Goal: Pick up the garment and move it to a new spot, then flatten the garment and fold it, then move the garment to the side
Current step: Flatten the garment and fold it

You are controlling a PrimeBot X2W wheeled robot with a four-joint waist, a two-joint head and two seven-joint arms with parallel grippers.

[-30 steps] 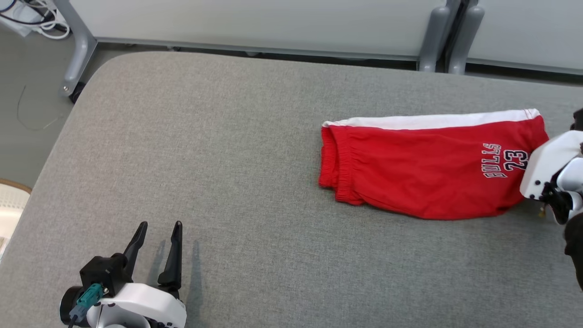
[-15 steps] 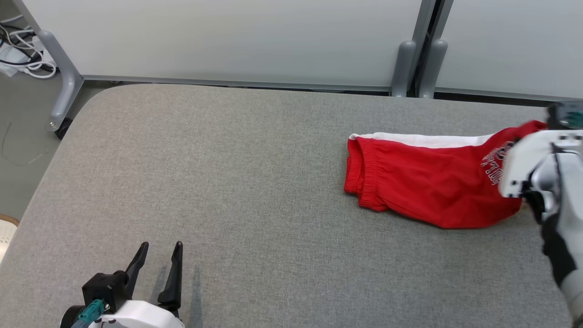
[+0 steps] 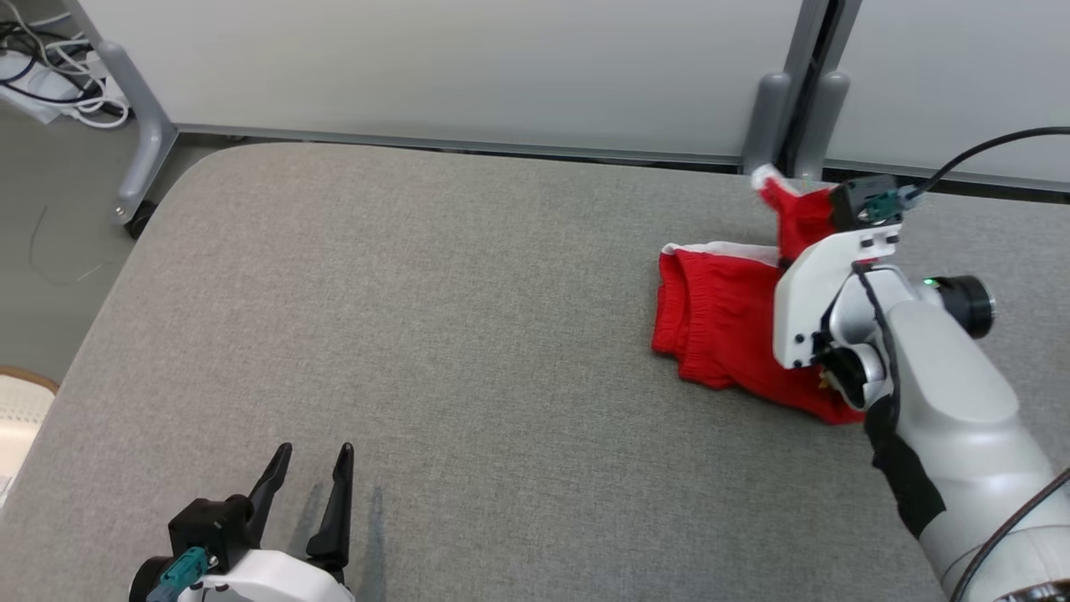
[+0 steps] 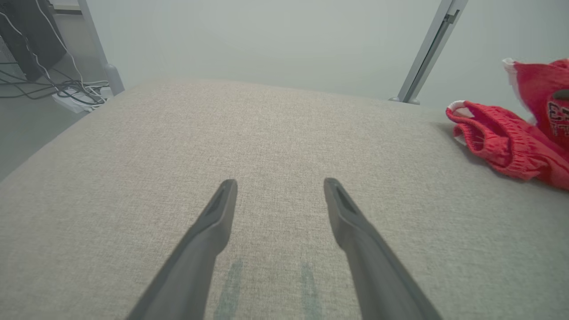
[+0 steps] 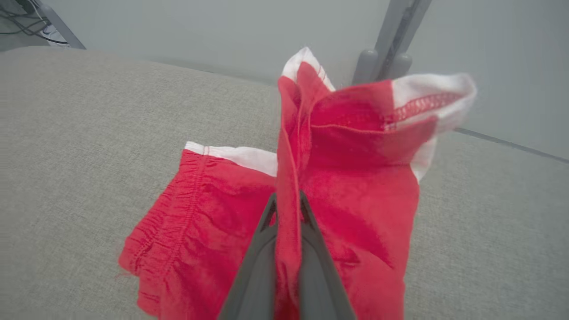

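- Grey fabric worktop (image 3: 468, 351) spread ahead, with partition panels (image 3: 460, 67) behind its far edge.
- Nearest, at lower left, the left gripper (image 3: 316, 451) hovered above bare fabric, jaws spread and empty.
- Farther right, the right gripper (image 5: 288, 200) had its jaws clenched on a fold of the red shorts (image 3: 719, 326).
- Shorts lay lengthwise left to right, elastic waistband pointing left, leg end raised.
- One second earlier they lay flat at full length; the leg end had since lifted leftward.

A grey padded table (image 3: 418, 334) stretches before pale wall panels (image 3: 460, 67). At lower left, the left gripper (image 3: 315, 456) hovers, dark fingers apart. At right, the right gripper (image 3: 790, 261) holds one end of red shorts (image 3: 710, 326) raised; their gathered end lies flat.
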